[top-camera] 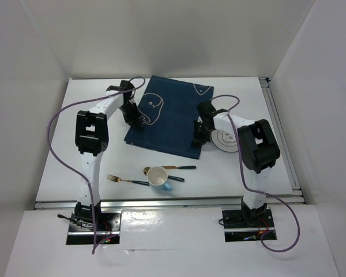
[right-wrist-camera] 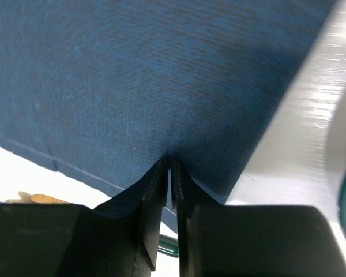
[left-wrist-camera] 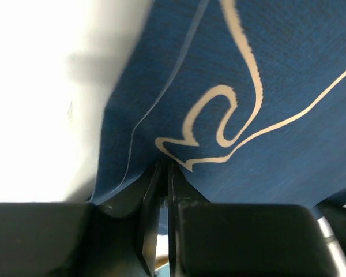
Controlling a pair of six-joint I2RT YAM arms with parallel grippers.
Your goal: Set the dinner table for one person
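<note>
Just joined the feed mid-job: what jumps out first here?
The dark blue placemat with white whale drawings dominates the far middle of the white table, and the left gripper and right gripper each have jaws shut on one side edge of it. Toward the near edge sit a white cup, a fork and a spoon; a plate lies just right of the placemat.

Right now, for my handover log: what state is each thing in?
placemat, pinched at left and right edges
left gripper, shut on placemat
right gripper, shut on placemat
plate, flat on dinner table, free
cup, free, looks empty
fork, lying flat, free
spoon, lying flat, free
</note>
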